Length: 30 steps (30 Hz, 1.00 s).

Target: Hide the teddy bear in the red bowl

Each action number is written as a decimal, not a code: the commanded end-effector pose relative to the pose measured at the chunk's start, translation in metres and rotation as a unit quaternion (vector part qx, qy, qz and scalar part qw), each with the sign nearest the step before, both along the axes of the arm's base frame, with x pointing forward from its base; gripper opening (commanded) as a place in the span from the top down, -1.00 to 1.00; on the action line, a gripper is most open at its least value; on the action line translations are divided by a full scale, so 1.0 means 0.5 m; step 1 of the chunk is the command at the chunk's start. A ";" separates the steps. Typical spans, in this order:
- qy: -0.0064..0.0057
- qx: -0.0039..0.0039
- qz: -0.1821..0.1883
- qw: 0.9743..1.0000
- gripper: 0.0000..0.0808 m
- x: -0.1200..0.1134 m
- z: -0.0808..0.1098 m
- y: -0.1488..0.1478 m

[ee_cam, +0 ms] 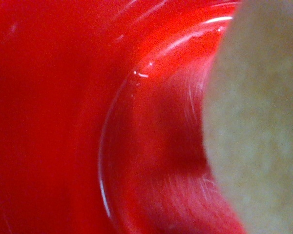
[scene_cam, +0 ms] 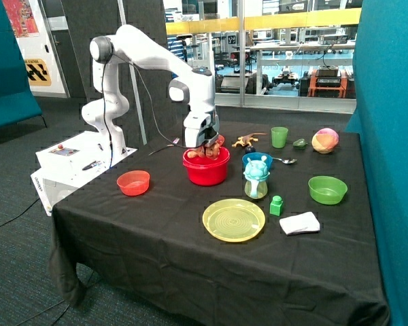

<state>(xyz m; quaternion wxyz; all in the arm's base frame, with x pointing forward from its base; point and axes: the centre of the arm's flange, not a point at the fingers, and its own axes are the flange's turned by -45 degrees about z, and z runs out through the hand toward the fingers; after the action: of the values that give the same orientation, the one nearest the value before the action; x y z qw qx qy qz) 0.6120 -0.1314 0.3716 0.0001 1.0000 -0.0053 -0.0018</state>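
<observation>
The gripper (scene_cam: pixel 205 145) is reaching into the bowl (scene_cam: pixel 206 170), right at the bear (scene_cam: pixel 208 152); whether its fingers are gripping is unclear.

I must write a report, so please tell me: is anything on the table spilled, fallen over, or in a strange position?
Nothing looks spilled or damaged. The gripper is down at the red bowl, with the teddy bear sitting at the bowl's mouth and showing above the rim. The yellow plate and green bowl sit normally.
</observation>
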 end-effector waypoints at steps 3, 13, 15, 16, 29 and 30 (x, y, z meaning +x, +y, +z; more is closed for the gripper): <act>-0.002 0.000 0.000 1.000 1.00 0.032 -0.044 -0.005; -0.002 0.000 0.010 1.000 -0.27 0.039 -0.037 -0.011; -0.002 0.000 0.011 1.000 -0.48 0.036 -0.039 -0.010; -0.002 0.000 0.012 1.000 -0.54 0.033 -0.040 -0.010; -0.002 0.000 0.016 1.000 -0.90 0.005 -0.047 -0.009; -0.002 0.000 0.017 1.000 -0.92 0.003 -0.046 -0.009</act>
<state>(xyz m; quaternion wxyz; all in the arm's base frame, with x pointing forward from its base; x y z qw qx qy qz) 0.6242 -0.1364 0.3493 -0.0011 0.9999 0.0081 -0.0060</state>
